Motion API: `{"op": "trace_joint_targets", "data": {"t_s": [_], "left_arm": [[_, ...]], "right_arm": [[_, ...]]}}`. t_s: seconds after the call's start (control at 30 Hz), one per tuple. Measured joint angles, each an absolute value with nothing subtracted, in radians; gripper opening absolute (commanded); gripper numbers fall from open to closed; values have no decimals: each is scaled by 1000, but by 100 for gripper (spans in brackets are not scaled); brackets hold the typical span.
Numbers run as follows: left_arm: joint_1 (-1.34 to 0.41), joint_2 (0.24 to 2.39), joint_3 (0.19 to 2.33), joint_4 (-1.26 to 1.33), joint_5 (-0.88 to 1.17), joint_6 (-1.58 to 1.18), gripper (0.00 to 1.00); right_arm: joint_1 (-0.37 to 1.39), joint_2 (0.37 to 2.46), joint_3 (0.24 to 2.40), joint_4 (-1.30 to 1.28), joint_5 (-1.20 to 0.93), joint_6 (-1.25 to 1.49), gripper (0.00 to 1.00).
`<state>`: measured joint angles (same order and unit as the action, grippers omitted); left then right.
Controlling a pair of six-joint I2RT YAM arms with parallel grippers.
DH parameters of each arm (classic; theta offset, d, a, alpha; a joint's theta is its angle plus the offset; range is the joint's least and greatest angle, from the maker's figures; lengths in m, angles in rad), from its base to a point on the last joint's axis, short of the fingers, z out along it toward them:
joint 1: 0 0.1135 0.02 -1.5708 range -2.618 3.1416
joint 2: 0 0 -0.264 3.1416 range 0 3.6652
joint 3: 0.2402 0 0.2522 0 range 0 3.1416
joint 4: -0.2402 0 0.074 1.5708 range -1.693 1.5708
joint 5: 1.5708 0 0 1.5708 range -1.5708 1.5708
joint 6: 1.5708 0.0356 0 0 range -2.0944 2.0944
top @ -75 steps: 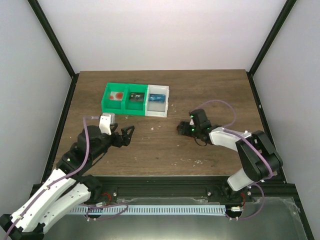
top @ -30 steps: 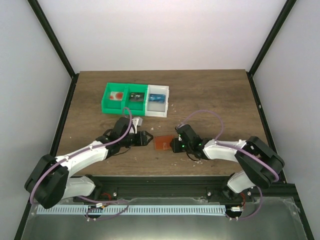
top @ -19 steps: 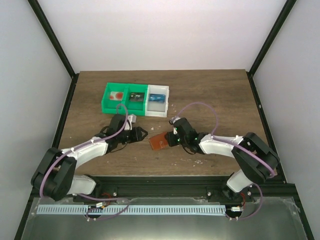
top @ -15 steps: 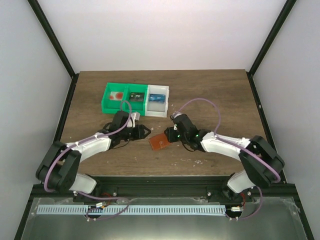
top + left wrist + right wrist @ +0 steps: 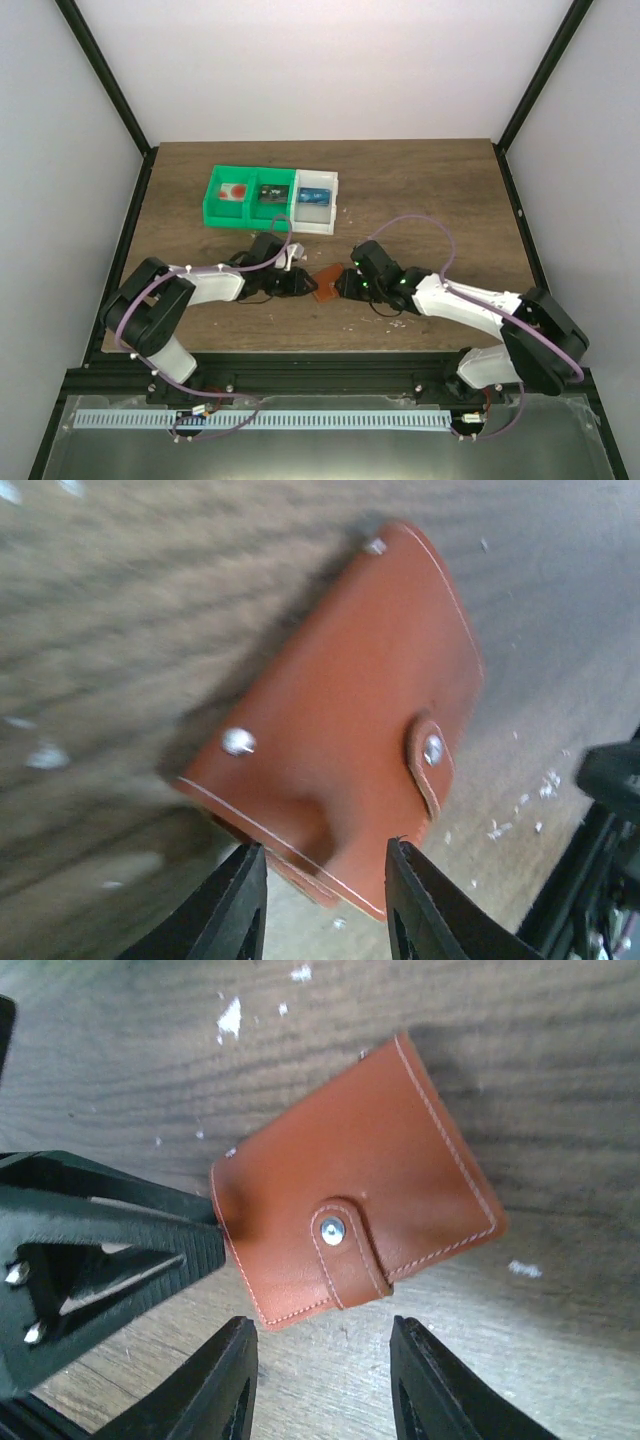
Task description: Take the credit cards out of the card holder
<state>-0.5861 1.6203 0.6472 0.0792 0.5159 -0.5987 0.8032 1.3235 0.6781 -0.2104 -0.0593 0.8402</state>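
right gripper [image 5: 320,1322]: black fingers apart, nothing between them, just below the holder's strap edge.
left gripper [image 5: 322,848]: black fingers apart around the holder's near corner; whether they press it, cannot tell.
card holder [image 5: 350,1220]: small orange-brown leather folding wallet with pale stitching, rounded corners and a snap strap; shut flat on the table between both grippers.
table [image 5: 420,200]: dark wood grain, scattered white flecks.
bins: green plastic bin [image 5: 248,200] beside white plastic bin [image 5: 315,210] at the far side; a blue credit card [image 5: 315,197] lies in the white one.
change: half a second ago the left gripper stood apart from the holder; now it meets the holder's left edge.
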Motion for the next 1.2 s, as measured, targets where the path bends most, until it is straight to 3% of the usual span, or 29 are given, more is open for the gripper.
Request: {"op": "trace_joint_targets", "data": {"t_s": [0.27,0.53,1.2], "left_arm": [[-709,1570,501,209,582,-739,28],[-725,1399,398,285,586,-878,41],[-687,1108,341,118,409,-853,43]], "right_arm": [[833,1463,731,-275,-43,901,37],[837,1514,808,-344,-2,939,38],[839,1747,1038,-488,50,1161,37]]}}
